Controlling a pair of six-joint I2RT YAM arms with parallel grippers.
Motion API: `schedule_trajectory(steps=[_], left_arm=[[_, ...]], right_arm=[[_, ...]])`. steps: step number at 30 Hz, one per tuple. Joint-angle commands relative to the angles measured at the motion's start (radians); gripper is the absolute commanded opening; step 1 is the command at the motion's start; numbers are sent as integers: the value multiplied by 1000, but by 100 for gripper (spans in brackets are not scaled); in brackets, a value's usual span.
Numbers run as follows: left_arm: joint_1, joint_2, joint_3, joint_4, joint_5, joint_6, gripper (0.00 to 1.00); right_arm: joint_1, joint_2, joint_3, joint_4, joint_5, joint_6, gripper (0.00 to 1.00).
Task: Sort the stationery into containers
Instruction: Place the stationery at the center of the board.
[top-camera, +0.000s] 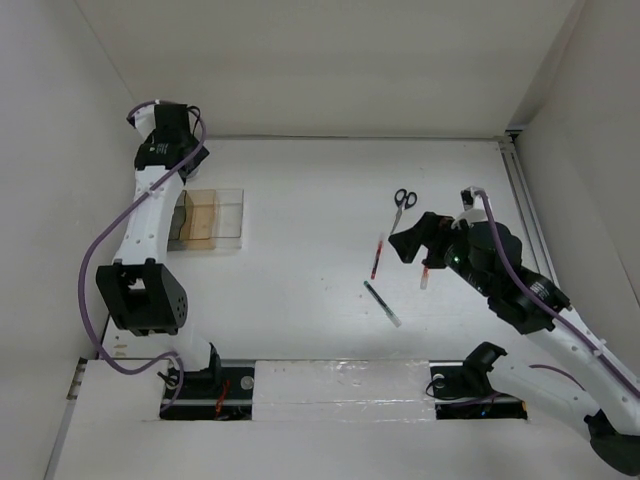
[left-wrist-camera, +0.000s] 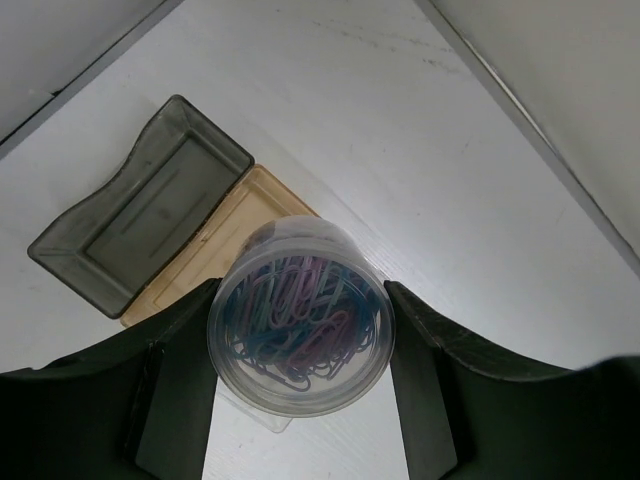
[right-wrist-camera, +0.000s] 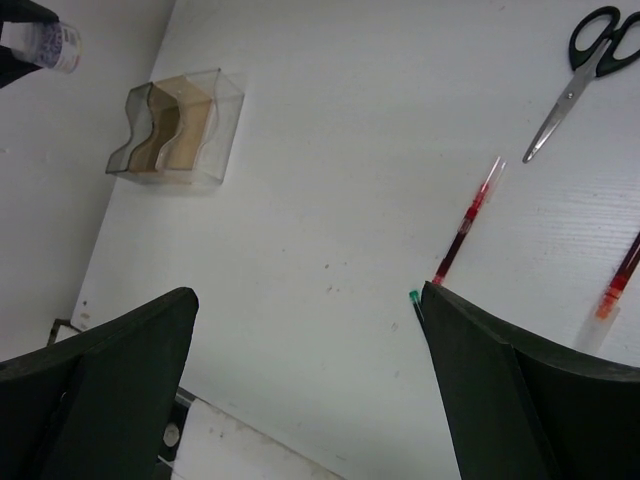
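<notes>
My left gripper (left-wrist-camera: 300, 345) is shut on a small clear round tub of coloured paper clips (left-wrist-camera: 300, 300) and holds it high above the containers. It also shows in the right wrist view. Below it lie a clear tray with a tan inside (left-wrist-camera: 235, 235) and a smoky dark container (left-wrist-camera: 140, 210) beside it. My right gripper (right-wrist-camera: 308, 300) is open and empty above the table. Black-handled scissors (top-camera: 403, 205), two red pens (top-camera: 378, 255) (top-camera: 425, 272) and a green pen (top-camera: 382, 303) lie near it.
The containers (top-camera: 210, 215) stand at the left of the white table, also in the right wrist view (right-wrist-camera: 175, 130). White walls close the left, back and right. A rail (top-camera: 525, 215) runs along the right edge. The scissors (right-wrist-camera: 585, 60) lie furthest from me.
</notes>
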Motion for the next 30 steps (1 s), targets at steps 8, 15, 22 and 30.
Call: schedule_trajectory(steps=[8, 15, 22, 30], left_arm=[[-14, 106, -17, -35, -56, -11, 0], [4, 119, -94, 2, -34, -21, 0], [4, 169, -103, -7, -43, -31, 0], [4, 222, -94, -47, -109, -53, 0]], right_arm=[[6, 25, -34, 121, -56, -29, 100], [6, 68, -43, 150, -77, -38, 100], [6, 86, -43, 168, -105, -38, 100], [6, 105, -43, 177, -137, -38, 100]])
